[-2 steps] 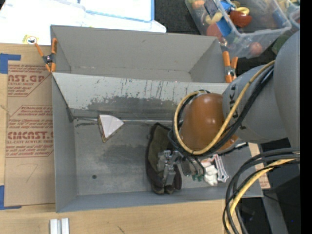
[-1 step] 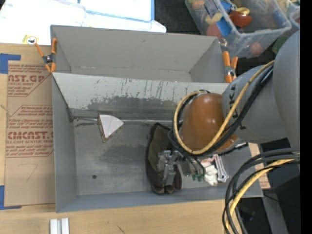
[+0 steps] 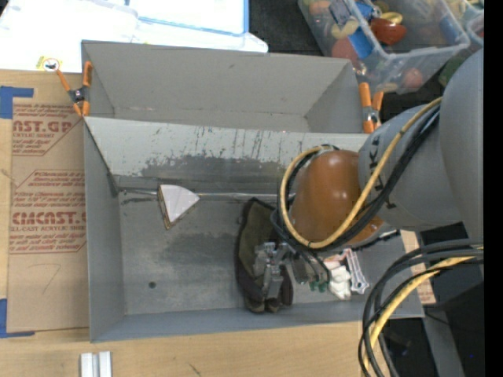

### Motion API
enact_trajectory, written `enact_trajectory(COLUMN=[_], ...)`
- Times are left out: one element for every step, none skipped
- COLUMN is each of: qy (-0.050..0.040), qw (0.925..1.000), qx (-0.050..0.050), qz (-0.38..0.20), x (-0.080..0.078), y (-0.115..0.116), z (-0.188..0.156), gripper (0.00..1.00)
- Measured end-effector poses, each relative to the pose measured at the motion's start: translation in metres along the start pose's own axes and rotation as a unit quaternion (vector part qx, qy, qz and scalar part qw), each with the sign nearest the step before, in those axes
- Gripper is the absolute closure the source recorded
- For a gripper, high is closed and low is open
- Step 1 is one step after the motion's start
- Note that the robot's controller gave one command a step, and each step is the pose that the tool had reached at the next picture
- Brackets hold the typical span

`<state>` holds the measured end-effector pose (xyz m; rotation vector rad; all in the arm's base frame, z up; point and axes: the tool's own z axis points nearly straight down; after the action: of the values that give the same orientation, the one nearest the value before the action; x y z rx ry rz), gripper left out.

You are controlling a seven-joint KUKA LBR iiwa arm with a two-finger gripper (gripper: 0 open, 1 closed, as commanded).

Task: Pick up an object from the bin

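Grey metal bin (image 3: 106, 234) inspected from above; contents are few. The gripper (image 3: 273, 277) is low in the bin's near right part, directly over, and apparently in contact with, a dark olive-brown soft item (image 3: 253, 230), crumpled like a glove or cloth, lying against the near wall. Whether the gripper is released or clenched cannot be determined, as its metal parts merge with the dark folds beneath; no grasp is therefore recorded. A white triangular piece (image 3: 179, 201) lies well apart, at the far left of the floor against the back wall. A small white item with red marks (image 3: 343, 280), kind not determinable, sits just beside the gripper on its right. Assessment: the descent-and-grasp step is in hand, with the dark soft item the likely target. The next move calls for a firm closure on a fold of it, then a straight lift clear of the near wall.
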<state>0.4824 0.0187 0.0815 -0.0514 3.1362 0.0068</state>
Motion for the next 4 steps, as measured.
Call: enact_trajectory(qy=[0.0000,-0.0010,-0.0010,-0.0016], qw=[1.0000,0.9993,0.9993,0.9990], qx=[0.000,-0.001,-0.001,0.000], qz=[0.000,-0.037,-0.037,-0.046], x=[0.000,-0.028,-0.028,-0.025], y=[0.000,0.026,0.026,-0.003], z=[0.000,-0.005,-0.005,-0.002], gripper=[1.00,1.00,1.00,1.00])
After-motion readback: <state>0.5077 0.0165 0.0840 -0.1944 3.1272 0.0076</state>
